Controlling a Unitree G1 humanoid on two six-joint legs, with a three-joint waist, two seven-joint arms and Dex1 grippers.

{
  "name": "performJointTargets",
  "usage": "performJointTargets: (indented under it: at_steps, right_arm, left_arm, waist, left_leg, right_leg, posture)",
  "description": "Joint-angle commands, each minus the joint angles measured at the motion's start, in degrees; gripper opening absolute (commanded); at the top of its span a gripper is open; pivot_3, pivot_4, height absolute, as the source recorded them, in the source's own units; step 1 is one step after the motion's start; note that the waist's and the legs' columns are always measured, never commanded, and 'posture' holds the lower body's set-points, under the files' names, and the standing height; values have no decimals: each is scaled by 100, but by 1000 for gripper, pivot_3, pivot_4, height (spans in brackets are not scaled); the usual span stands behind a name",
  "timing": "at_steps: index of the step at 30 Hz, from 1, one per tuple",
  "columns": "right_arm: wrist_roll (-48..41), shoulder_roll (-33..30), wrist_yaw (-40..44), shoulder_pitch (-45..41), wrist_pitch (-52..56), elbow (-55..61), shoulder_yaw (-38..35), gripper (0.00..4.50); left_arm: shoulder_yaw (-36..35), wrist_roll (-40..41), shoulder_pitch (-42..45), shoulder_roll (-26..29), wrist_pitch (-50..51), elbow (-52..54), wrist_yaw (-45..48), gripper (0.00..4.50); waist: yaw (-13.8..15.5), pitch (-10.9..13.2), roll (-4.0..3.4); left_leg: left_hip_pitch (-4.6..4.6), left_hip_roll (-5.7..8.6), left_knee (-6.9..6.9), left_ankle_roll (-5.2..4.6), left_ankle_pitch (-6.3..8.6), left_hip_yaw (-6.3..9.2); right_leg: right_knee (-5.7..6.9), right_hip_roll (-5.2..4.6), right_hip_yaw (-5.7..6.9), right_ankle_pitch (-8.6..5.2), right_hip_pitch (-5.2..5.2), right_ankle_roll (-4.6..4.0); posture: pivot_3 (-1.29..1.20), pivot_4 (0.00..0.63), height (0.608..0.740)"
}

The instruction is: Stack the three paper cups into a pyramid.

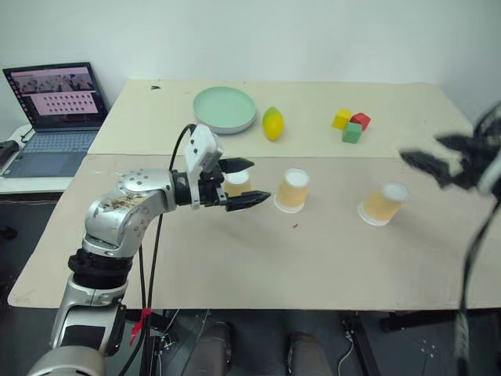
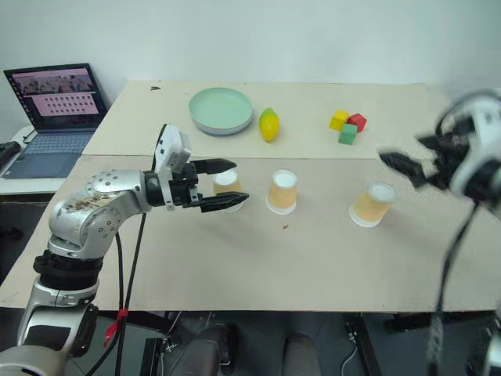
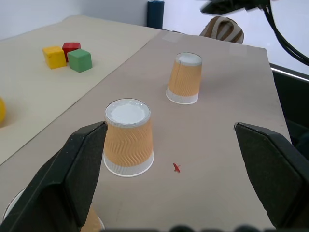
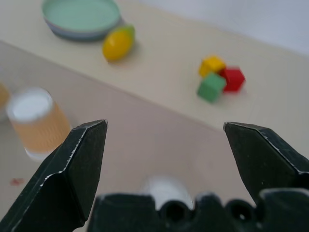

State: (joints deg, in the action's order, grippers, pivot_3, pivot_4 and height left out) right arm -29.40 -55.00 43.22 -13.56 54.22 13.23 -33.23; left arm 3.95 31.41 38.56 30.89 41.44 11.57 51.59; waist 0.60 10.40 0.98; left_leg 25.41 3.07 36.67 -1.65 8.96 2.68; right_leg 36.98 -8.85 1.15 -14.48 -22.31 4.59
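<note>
With three cups standing inverted, apart in a row on the table, both grippers are open and empty; next, bring two cups together.

The left gripper is pointing toward three o'clock, level, jaws spread wide. The right gripper is hanging at three o'clock, jaws parted too.

White wall behind beige table; laptop on side desk.
</note>
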Motion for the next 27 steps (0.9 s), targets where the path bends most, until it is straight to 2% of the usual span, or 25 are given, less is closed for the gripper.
performJointTargets:
  at_steps: [1,3,7,12,15,22,27]
  right_arm:
    - [-107,138,113,859,-29,605,-1078,4489]
    - [-155,376,88,1290,-85,737,-1239,4489]
    - [-210,723,-72,1517,-269,783,-1096,4489]
    - [-399,1105,-359,1157,-172,767,-593,4489]
    - [-299,1320,-469,804,-470,463,-78,4489]
    - [95,1163,-331,-42,-1075,-604,846,4489]
    - [281,1043,-165,-427,-1399,-1176,1142,4489]
  left_arm:
    - [40,-41,171,-42,-208,-18,114,4500]
    - [81,-68,210,-67,-247,-76,160,4500]
    - [145,-119,272,-101,-325,-176,235,4500]
    - [172,-175,325,-108,-382,-245,291,4500]
    - [138,-191,325,-70,-333,-169,270,4500]
    - [133,-262,298,49,-317,-97,232,4500]
    - [83,-230,288,91,-268,-28,150,4500]
  waist:
    - [-28,-1,-1]
    - [-47,-1,-1]
    - [-77,-1,-1]
    - [-106,-1,0]
    - [-104,-1,0]
    - [-102,0,0]
    - [-96,0,0]
  left_leg:
    - [-6,-3,0,0,0,-5]
    - [-13,-5,0,0,0,-7]
    - [-17,-7,1,0,0,-10]
    - [-19,-9,3,0,0,-10]
    - [-18,-12,3,0,0,-8]
    - [-17,-2,2,-2,1,-8]
    - [-17,-1,2,-2,1,-6]
  right_leg:
    - [3,1,-8,0,0,0]
    - [3,2,-11,-2,4,4]
    - [2,4,-23,-12,6,23]
    - [2,5,-28,-12,5,28]
    - [0,5,-26,-10,5,25]
    - [-3,5,-32,-1,5,10]
    - [-3,5,-30,-2,4,11]
  posture:
    - [0,150,740]
    - [0,150,740]
    - [0,150,740]
    - [0,150,740]
    - [0,150,740]
    - [0,150,740]
    - [0,150,740]
